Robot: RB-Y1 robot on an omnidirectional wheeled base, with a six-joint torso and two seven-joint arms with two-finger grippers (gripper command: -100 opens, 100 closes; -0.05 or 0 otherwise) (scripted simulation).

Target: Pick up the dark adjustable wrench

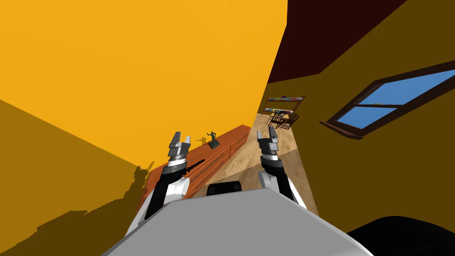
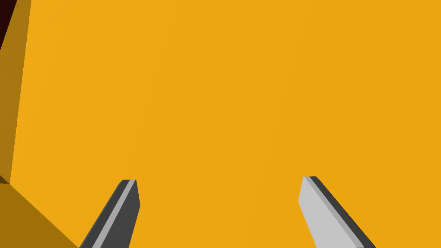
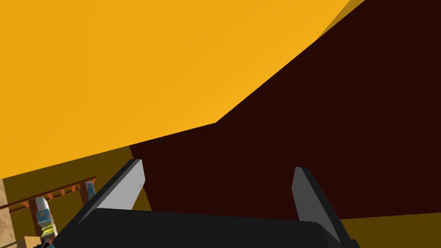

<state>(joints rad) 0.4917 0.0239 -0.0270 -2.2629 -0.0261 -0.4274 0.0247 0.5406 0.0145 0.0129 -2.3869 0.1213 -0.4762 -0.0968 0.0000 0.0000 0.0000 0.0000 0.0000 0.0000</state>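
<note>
A thin dark wrench [image 1: 194,165] lies on the top of a long reddish-brown sideboard [image 1: 224,144] against the orange wall. My left gripper [image 1: 181,139] is raised above the sideboard, a little above and beside the wrench, its fingers open with nothing between them; in the left wrist view the left gripper [image 2: 219,202] faces the orange wall. My right gripper [image 1: 271,131] hangs over the wood floor, right of the sideboard, open and empty; in the right wrist view the right gripper [image 3: 217,181] points at the wall and the dark ceiling.
A small dark figurine [image 1: 214,138] stands on the sideboard beyond the wrench. Farther down the room is a table with chairs [image 1: 281,118] under a shelf. A window [image 1: 393,100] is in the right wall. Wood floor [image 1: 266,151] runs alongside the sideboard.
</note>
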